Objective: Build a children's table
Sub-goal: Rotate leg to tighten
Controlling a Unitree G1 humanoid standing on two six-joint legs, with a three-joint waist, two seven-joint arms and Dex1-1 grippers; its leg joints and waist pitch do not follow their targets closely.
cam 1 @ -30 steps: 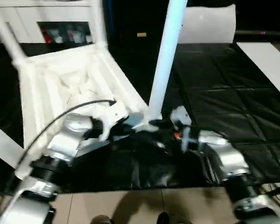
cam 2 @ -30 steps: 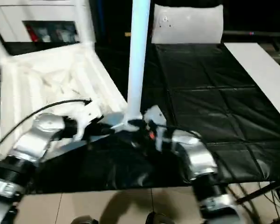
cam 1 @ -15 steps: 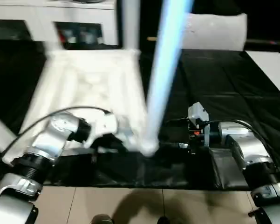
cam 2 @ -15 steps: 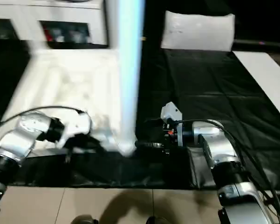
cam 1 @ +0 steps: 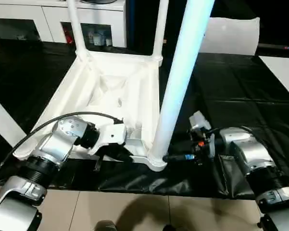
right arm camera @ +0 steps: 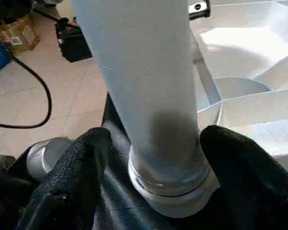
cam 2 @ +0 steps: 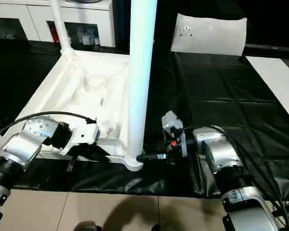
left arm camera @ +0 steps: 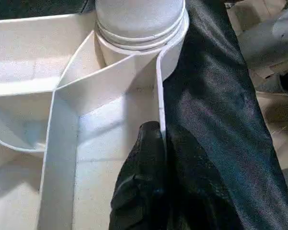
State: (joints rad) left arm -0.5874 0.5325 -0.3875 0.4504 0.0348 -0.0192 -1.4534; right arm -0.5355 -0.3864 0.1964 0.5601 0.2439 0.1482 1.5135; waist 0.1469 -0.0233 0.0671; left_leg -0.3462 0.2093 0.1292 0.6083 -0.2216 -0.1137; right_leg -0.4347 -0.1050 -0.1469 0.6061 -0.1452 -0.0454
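The children's table point(cam 1: 110, 91) lies upside down on the black-covered work table, white, with its ribbed underside facing up. Its nearest leg point(cam 1: 182, 72) stands upright in the near right corner socket point(cam 2: 133, 163). Two far legs point(cam 1: 74, 24) point(cam 1: 158, 29) also stand up, and another leg point(cam 1: 2, 120) slants at the left edge. My left gripper point(left arm camera: 160, 132) is shut on the thin near rim, just beside that socket. My right gripper point(right arm camera: 155, 143) reaches in from the right, and its fingers point(right arm camera: 81, 163) press either side of the nearest leg's base.
A white cabinet point(cam 1: 53, 19) with glass doors stands behind the work table. A white bag point(cam 1: 231, 36) lies at the back right and a white board point(cam 1: 283, 72) at the right. The work table's front edge and the tiled floor point(cam 1: 134, 211) are right below my forearms.
The view has shifted and the tabletop has swung round to lie squarer to me. My right gripper moved left, back to the leg's base, and narrowed around it. The left grip is unchanged.
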